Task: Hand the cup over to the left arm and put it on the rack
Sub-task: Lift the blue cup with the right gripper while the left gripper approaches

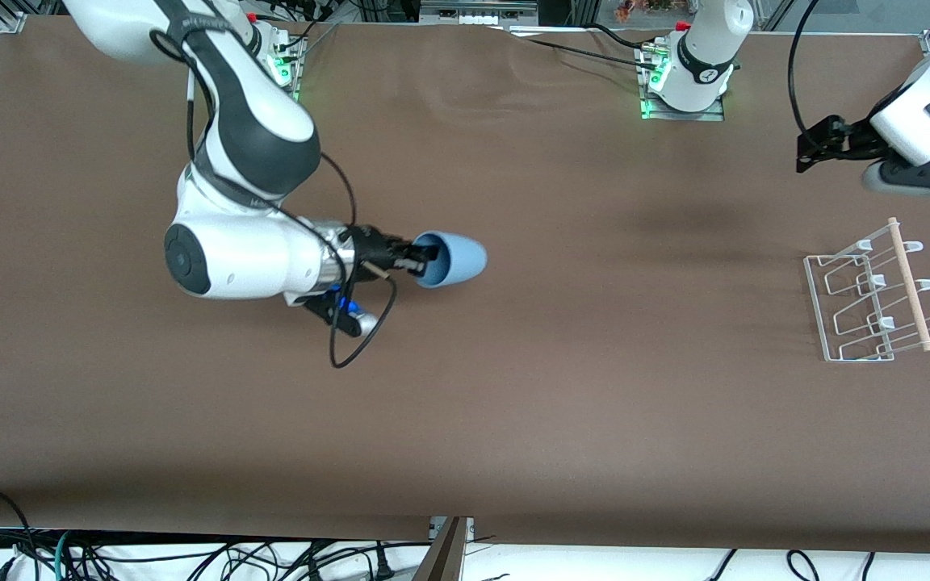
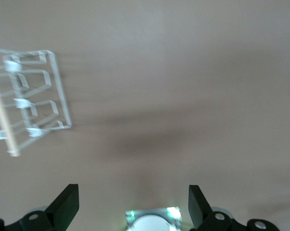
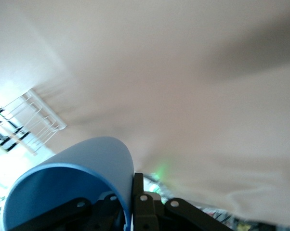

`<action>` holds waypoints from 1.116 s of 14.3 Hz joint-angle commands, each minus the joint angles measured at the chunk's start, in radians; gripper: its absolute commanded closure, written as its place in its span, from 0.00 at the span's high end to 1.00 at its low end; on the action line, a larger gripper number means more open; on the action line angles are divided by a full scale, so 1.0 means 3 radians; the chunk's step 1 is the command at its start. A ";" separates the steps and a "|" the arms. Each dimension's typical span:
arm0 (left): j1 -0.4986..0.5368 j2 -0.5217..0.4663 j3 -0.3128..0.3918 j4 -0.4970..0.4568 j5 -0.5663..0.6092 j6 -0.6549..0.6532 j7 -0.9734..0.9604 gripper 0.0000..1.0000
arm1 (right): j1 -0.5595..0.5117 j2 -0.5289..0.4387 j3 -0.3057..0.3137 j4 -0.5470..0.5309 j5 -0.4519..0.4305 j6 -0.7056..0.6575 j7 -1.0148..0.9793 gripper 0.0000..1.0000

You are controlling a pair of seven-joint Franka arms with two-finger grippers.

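One rack [image 1: 869,303] sits alone; right gripper [image 1: 425,260] clamps one cup [image 1: 453,259]; left gripper [image 2: 134,204] jaws wide

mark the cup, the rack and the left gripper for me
cup [image 1: 458,260]: front view, on its light-blue outer wall.
rack [image 1: 816,300]: front view, on its white wire frame's edge.
left gripper [image 2: 133,202]: left wrist view, midway between its spread fingertips.
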 commanded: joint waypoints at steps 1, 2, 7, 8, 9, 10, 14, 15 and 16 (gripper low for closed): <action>-0.0025 0.0296 -0.0020 0.0345 -0.0245 -0.0227 0.0215 1.00 | 0.0211 0.0030 0.0234 0.0182 0.0057 0.0420 0.0552 0.00; -0.0065 0.0363 -0.0055 0.0381 -0.0291 -0.0222 0.0287 1.00 | 0.0303 0.0035 0.0301 0.0182 0.0057 0.0619 0.0710 0.00; -0.0112 0.0635 -0.0101 0.0519 -0.0874 -0.0074 0.1023 1.00 | 0.0717 0.0030 0.0353 0.0187 0.0062 0.1147 0.1126 0.00; -0.0122 0.0635 -0.0142 0.0519 -0.0905 -0.0048 0.1252 1.00 | 0.0743 0.0030 0.0353 0.0187 0.0062 0.1199 0.1147 0.00; -0.0122 0.0635 -0.0158 0.0504 -0.1007 -0.0048 0.1517 1.00 | 0.0748 0.0030 0.0358 0.0187 0.0062 0.1209 0.1172 0.00; -0.0122 0.0635 -0.0158 0.0484 -0.1129 -0.0058 0.1844 1.00 | 0.0753 0.0030 0.0358 0.0187 0.0067 0.1209 0.1177 0.00; -0.0122 0.0614 -0.0229 0.0397 -0.1487 -0.0104 0.2409 1.00 | 0.0759 0.0030 0.0353 0.0187 0.0062 0.1209 0.1177 0.00; -0.0132 0.0614 -0.0240 0.0387 -0.1559 -0.0094 0.2470 1.00 | 0.0759 0.0030 0.0353 0.0187 0.0062 0.1209 0.1177 0.00; -0.0137 0.0614 -0.0306 0.0381 -0.1575 -0.0074 0.2542 1.00 | 0.0759 0.0030 0.0347 0.0187 0.0062 0.1214 0.1177 0.00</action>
